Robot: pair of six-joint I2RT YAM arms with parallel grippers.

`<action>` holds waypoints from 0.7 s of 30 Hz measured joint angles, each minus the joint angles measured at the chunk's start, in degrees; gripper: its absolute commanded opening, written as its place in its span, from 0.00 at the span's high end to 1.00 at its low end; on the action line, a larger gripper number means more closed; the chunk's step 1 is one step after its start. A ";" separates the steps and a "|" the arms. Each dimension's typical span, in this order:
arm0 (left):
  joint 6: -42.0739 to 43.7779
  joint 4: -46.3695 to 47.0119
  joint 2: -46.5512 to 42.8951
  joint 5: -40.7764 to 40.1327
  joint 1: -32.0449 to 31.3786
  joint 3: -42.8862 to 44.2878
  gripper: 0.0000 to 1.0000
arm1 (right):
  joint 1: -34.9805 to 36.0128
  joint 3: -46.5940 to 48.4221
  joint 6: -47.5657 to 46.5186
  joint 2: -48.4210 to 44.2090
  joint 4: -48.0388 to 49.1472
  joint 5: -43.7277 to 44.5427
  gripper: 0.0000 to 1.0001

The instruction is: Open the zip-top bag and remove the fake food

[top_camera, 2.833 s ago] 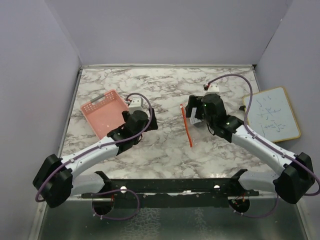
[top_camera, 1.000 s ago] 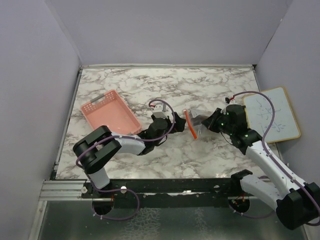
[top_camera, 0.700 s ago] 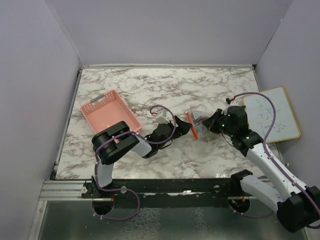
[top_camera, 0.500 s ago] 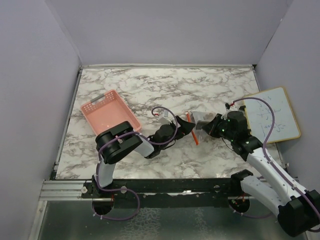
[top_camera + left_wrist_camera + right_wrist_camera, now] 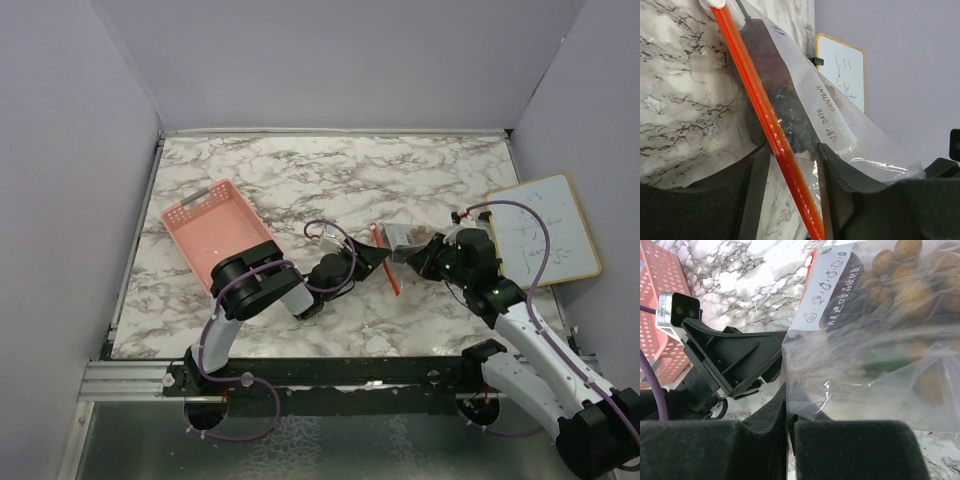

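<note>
A pink basket (image 5: pixel 220 235) sits at the left side of the marble table (image 5: pixel 330 170), well apart from the rest. To its right, the left arm lies low across the table and reaches towards the middle. The left gripper (image 5: pixel 790 155) is at the mouth of the bag (image 5: pixel 405 238). In its wrist view, its two fingers (image 5: pixel 747 190) stand on either side of the orange zip strip (image 5: pixel 755 95). The strip runs up between them, close against the right finger, with a gap before the left one. The jaws are therefore parted around the strip and not clamped on it.

The bag lies near the middle of the table, between the two grippers, with its strip end towards the left arm. Whether it rests on the marble or hangs just above it cannot be told. The fake food is inside the bag: a cluster of golden-brown balls (image 5: pixel 912 290) and, beside it, a dark fruit (image 5: pixel 847 300) behind the printed label.

The right gripper (image 5: pixel 788 407) is pressed closed, pinching a fold of the bag's clear plastic between its fingers. Further right, a whiteboard (image 5: pixel 545 228) lies at the table's edge.
</note>
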 measured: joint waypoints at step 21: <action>8.37 -7.89 -7.50 -2.78 1.20 0.85 1.00 | 0.00 1.73 -9.03 -0.24 -2.14 -3.67 0.25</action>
